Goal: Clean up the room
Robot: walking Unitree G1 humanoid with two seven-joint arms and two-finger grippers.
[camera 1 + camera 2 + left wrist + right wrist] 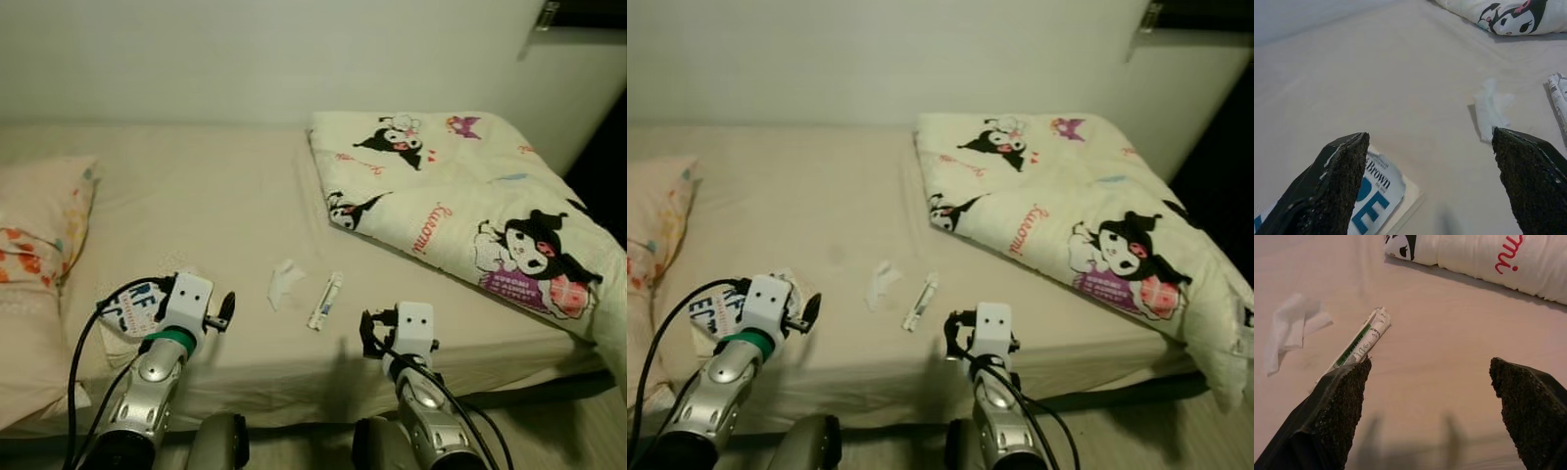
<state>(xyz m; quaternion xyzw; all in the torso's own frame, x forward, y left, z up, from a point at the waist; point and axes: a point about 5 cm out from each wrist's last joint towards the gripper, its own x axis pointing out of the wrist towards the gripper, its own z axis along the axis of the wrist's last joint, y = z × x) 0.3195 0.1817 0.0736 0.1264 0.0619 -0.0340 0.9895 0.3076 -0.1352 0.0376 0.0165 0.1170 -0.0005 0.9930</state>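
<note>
A crumpled white tissue (285,282) and a rolled white wrapper with green print (325,301) lie on the beige bed sheet (196,196) near its front edge. A white book with blue lettering (132,305) lies at the front left. My left gripper (219,313) hovers open just right of that book, which sits beside one finger (1376,188); the tissue (1491,107) lies ahead. My right gripper (371,335) is open and empty, low over the sheet just right of the wrapper (1359,345), whose near end lies by one fingertip (1352,382).
A folded cream blanket with cartoon prints (460,196) covers the bed's right side and hangs over its front right edge. A floral pillow (39,230) lies at the left. A pale wall (294,59) runs behind the bed. Floor (549,431) shows at the lower right.
</note>
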